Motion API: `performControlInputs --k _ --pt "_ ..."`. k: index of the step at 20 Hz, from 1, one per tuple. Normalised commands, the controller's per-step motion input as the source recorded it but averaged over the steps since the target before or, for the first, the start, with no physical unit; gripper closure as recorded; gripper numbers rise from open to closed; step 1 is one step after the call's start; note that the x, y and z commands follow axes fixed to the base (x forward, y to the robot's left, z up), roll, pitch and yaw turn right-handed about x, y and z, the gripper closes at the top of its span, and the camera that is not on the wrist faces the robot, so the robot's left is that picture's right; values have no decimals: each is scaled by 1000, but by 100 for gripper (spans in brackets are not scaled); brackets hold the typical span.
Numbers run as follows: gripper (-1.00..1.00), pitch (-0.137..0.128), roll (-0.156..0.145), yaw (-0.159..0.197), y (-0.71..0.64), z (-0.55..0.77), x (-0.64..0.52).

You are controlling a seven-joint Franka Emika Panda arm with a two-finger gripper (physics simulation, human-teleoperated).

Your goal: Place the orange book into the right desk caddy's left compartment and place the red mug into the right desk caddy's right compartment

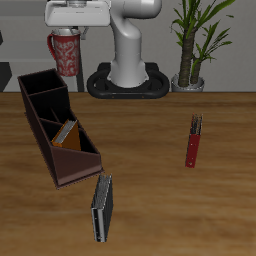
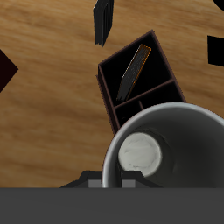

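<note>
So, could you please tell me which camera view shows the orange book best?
The wrist view: the orange book is seen from above, leaning diagonally inside its caddy section. The exterior view shows a good part of it too, tilted inside the caddy.

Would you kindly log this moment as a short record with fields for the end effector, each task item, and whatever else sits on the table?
end effector: raised above the caddy's far end, shut on the red mug
red mug: held in the air, upright
orange book: inside the caddy, leaning in the sloped-end section
caddy: on the table, square far section unfilled
other items: grey-black book near the front edge; red book set apart
</note>
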Motion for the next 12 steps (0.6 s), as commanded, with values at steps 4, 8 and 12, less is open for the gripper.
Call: performControlInputs --k 4,8,12 --pt "100 21 -24 -50 -289 -26 -132" --pt "100 -7 -32 -3 -375 -61 -207" --pt "100 2 -30 -39 -336 -40 -176"
